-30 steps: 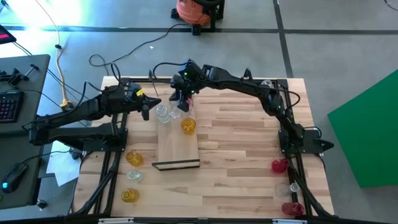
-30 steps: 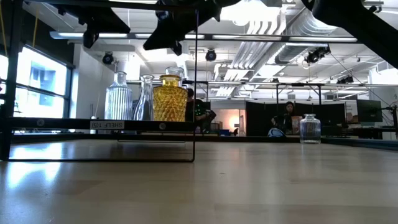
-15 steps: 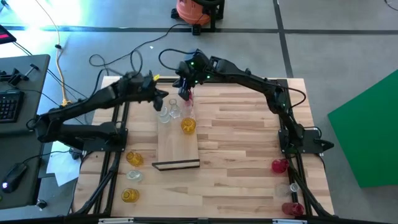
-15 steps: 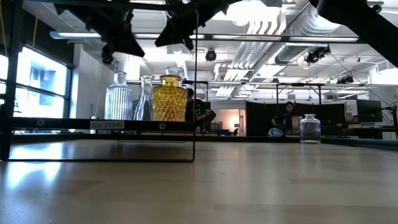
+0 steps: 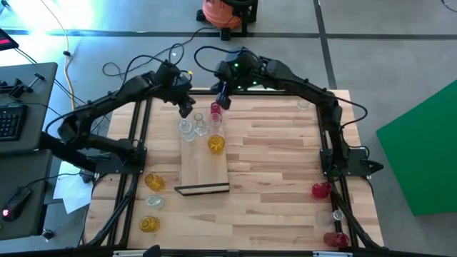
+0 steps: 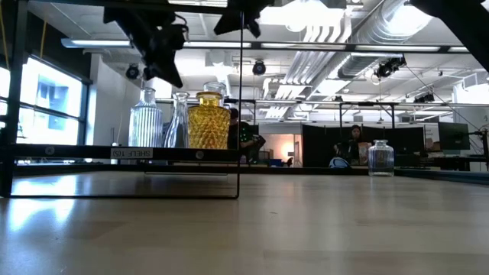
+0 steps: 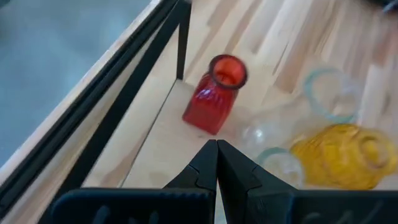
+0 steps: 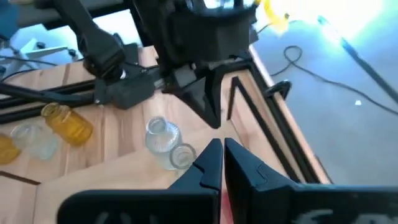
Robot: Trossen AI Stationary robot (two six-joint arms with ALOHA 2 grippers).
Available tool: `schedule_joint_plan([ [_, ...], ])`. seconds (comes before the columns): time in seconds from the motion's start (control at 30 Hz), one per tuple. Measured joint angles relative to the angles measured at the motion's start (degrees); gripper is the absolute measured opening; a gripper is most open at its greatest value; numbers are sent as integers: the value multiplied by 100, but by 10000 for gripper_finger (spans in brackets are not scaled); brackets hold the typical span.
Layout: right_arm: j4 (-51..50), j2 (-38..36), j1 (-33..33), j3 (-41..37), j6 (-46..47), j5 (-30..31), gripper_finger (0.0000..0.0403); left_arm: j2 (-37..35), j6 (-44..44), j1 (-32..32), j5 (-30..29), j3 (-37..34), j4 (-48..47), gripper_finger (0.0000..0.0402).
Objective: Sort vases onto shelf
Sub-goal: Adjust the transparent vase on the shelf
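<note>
Our left gripper (image 5: 187, 112) and right gripper (image 5: 220, 98) hang pinched empty above the light-wood shelf (image 5: 203, 171); its label is partly readable.

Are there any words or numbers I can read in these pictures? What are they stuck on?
"SHELF 10" (the last part is too blurry to be sure): on a small white label on the dark front edge of the shelf, seen in the low view.
Nothing else has readable writing: the vases, the table and both arms show no words, and anything in the room behind is too small to read.
</note>
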Motion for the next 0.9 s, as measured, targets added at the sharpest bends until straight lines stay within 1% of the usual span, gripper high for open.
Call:
schedule_joint_plan([
  [0.17, -65, -152, -1, 0, -18, 174, 0, 442, 428, 37, -28, 133, -196, 0],
  [0.33, -75, -169, -1, 0, -31, 174, 0, 666, 490, 35, -30, 150, -190, 0],
  [0.9, -65, -165, -1, 0, -50, 172, 0, 683, 623, -256, 212, 150, -253, 0],
])
